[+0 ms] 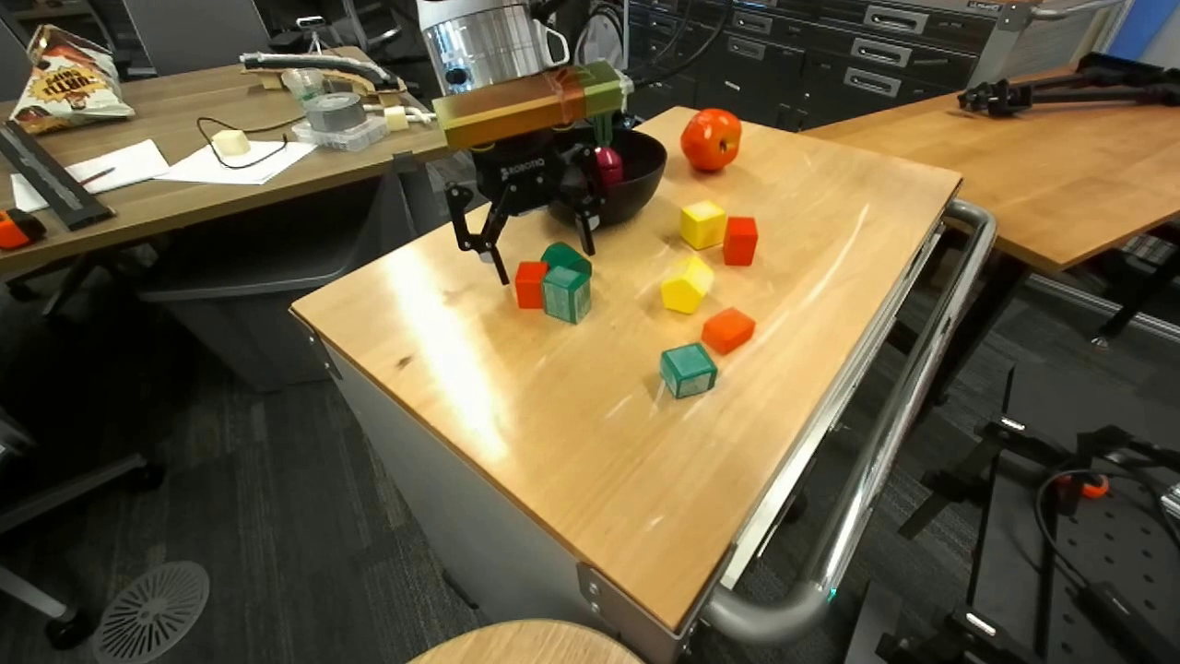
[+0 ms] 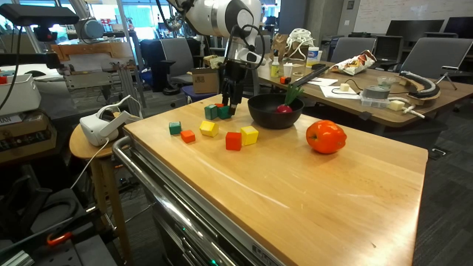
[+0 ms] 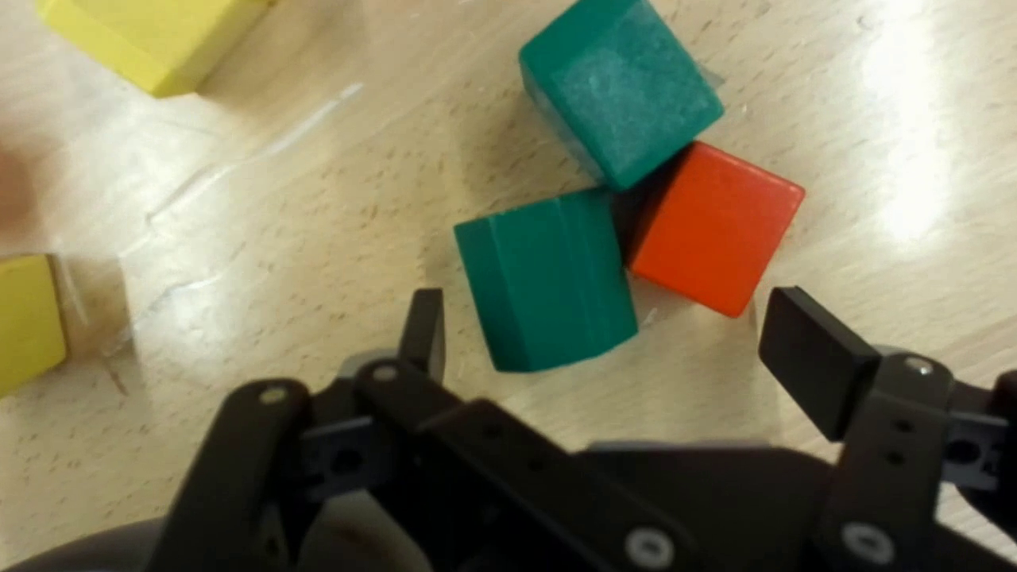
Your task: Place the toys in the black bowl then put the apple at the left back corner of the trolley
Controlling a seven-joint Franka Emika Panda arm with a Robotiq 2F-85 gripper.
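Observation:
My gripper [image 1: 548,266] hangs open over the trolley [image 1: 572,424] with nothing held. In the wrist view its wide-apart fingers stand on either side of a dark green block [image 3: 548,282], touching neither side. A red block [image 3: 719,226] and a teal block [image 3: 624,87] cluster against it. Elsewhere on the top lie two yellow blocks [image 1: 703,225], a red one [image 1: 740,242], an orange one [image 1: 728,330] and another teal one [image 1: 689,370]. Inside the black bowl [image 2: 273,120] rests the dark red toy [image 2: 284,108] with green leaves. The apple [image 2: 326,136] sits beyond the bowl.
A silver rail handle [image 1: 922,369] runs along one side of the trolley. Wooden desks stand close by, one with a chip bag [image 1: 74,78] and tape [image 1: 334,112]. A small stool [image 2: 79,147] carries a white headset [image 2: 98,129].

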